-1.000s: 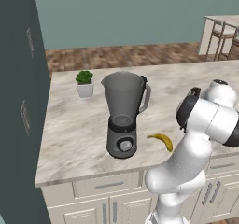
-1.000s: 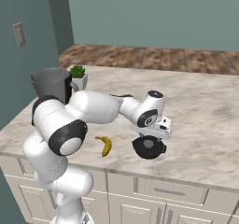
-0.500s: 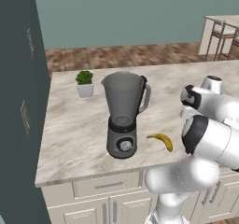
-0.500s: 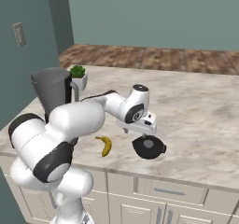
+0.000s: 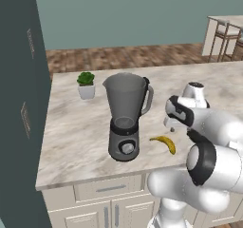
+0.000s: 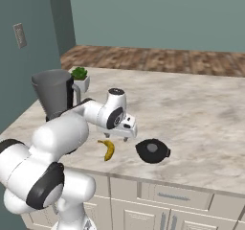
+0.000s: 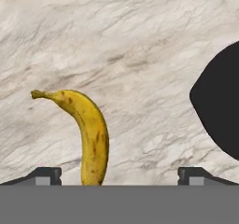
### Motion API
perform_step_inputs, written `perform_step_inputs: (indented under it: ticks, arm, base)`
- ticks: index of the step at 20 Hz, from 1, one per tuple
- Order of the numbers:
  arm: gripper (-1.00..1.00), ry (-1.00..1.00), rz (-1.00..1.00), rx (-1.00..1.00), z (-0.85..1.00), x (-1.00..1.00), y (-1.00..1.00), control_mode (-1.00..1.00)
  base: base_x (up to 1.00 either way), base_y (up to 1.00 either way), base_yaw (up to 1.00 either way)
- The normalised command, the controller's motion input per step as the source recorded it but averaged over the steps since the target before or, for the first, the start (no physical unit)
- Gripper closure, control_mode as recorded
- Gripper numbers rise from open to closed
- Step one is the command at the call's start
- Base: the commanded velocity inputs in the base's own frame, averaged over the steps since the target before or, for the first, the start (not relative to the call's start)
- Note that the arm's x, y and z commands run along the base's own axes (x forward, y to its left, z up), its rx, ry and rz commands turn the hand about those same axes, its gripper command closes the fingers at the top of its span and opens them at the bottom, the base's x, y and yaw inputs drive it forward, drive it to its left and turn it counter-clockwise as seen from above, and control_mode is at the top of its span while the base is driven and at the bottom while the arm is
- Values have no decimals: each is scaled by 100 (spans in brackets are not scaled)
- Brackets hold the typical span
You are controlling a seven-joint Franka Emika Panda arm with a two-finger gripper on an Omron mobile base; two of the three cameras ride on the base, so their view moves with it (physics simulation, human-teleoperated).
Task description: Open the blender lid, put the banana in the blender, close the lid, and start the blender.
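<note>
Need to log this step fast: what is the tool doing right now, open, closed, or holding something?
Tool: open and empty, fingertips spread wide, above the counter between the banana and the blender lid.

arm: chunky glossy white shells — rounded, bulbous links
joints: dark grey-black rings
gripper (image 6: 122,138): small white block, stubby dark tips

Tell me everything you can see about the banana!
The banana is small, curved and yellow, with little brown freckles on its skin and a thin darker stem at one end. It lies flat on the marble counter, unpeeled and whole. The blender stands on one side of it and the round black lid lies on the other; it touches neither. The gripper hovers just above it, open, not holding it.
</note>
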Motion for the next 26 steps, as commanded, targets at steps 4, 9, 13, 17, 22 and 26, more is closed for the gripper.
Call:
perform_step_inputs:
  ticks: [4,9,13,17,22,26]
  arm:
    - [-100,5,14,0,-26,4,25,-100]
    - [-100,7,13,0,-28,17,11,-100]
    - [-100,9,13,0,-34,25,18,-100]
    - [-100,9,13,0,-40,21,19,-100]
    - [-100,3,10,0,-50,0,3,-100]
    - [-100,0,7,0,-43,5,0,-100]
  base:
    - [0,0,0]
    - [0,0,0]
    - [0,0,0]
    - [0,0,0]
    - [0,0,0]
    - [0,0,0]
